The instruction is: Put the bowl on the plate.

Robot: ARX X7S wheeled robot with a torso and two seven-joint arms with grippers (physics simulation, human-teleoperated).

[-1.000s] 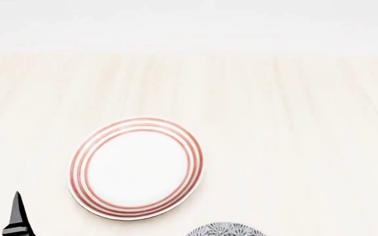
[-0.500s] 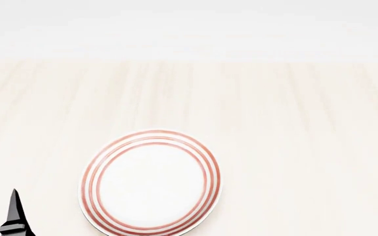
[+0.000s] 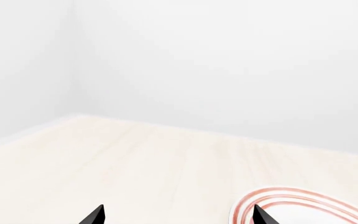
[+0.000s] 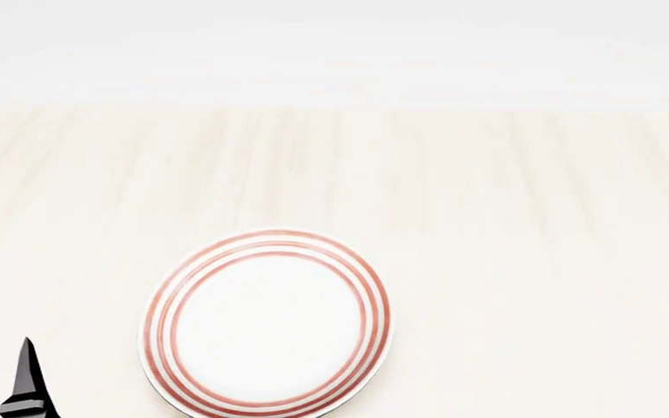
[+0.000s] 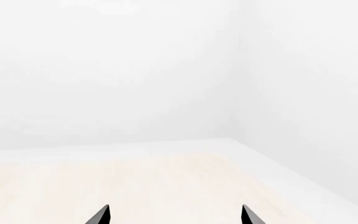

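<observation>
The bowl is nowhere in my three current views, so I can't say where it sits or which arm is closer to it. That's the relation my next move turns on, and I judge I'll have to tilt the head or shift the base to find it before reaching.

The plate (image 4: 267,324) lies flat on the pale wooden surface (image 4: 521,226), low and left of centre in my head view, its near edge cut off by the frame. Its white centre is bare, so the target is ready.

My left gripper (image 3: 175,215) shows two dark fingertips spread wide with nothing between them. In the wrist view one tip overlaps the plate's red-ringed rim, so the plate lies just ahead and toward the robot's right of that gripper. In the head view a single left fingertip pokes up at the lower left corner, beside the plate but apart from it.

My right gripper (image 5: 175,215) is likewise spread wide and empty, facing bare surface and a white wall corner.
</observation>
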